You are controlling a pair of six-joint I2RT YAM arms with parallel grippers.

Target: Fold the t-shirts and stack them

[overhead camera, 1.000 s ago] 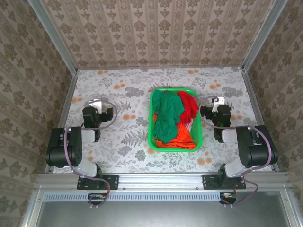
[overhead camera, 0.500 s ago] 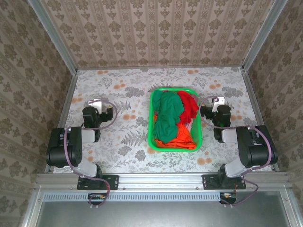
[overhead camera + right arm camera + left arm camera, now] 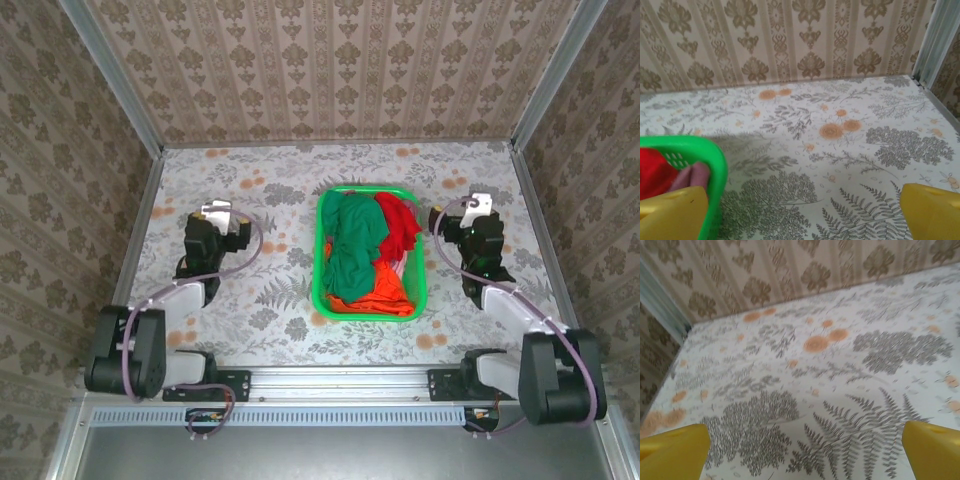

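**Both arms reaching out beside the basket, shirts not yet touched**

The t-shirts are lying heaped inside the green basket (image 3: 322, 252), none of them folded or lifted out yet. A dark green shirt (image 3: 352, 245) is sprawling across the left and middle of the basket. A red shirt (image 3: 401, 222) is bunching in its far right corner, and an orange shirt (image 3: 375, 298) is spilling along its near edge.

The left gripper (image 3: 214, 212) is hovering over the table (image 3: 270, 185) well to the left of the basket. Its yellow fingers (image 3: 671, 450) are standing spread wide and holding nothing. The right gripper (image 3: 479, 204) is hanging just to the right of the basket, equally wide open and empty, with the basket's rim showing beside its left finger (image 3: 671, 212).

The shirts are looking light, limp and tangled together (a pull on one is likely to drag its neighbour). The dark green one is lying uppermost, so a pinch on a raised fold near the middle of the basket seems the safest start. A grip at the shoulders or hem would suit spreading it out later.

Compared with a second ago, both arms are stretching further forward from their folded pose, carrying the grippers slightly farther along the basket's sides. The basket and shirts are lying just as they were.
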